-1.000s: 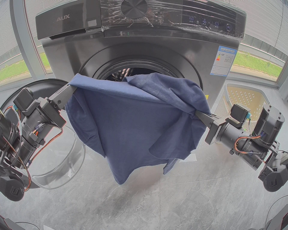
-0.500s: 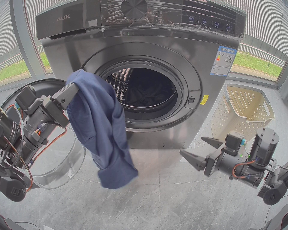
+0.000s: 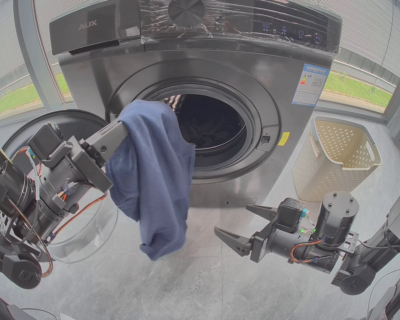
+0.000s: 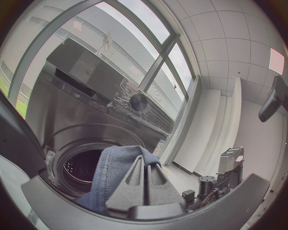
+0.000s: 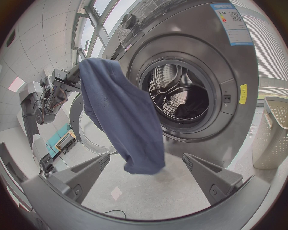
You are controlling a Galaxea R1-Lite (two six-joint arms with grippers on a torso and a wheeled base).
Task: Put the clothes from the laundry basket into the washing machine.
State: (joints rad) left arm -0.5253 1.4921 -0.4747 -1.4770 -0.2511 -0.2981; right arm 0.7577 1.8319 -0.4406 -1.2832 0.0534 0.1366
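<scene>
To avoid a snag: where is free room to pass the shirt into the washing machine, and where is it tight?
Free: the right half of the drum opening, between the blue shirt and the machine's front ring; also bare floor beside the open right gripper. Tight: the left side, where the left gripper holds the shirt between open door and opening.

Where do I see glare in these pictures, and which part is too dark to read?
Head view: glare streaks on the wrinkled clear film over the panel of the grey washing machine; its drum interior lies in deep shadow. Right wrist view: bright highlights on the ribbed steel drum wall.
</scene>
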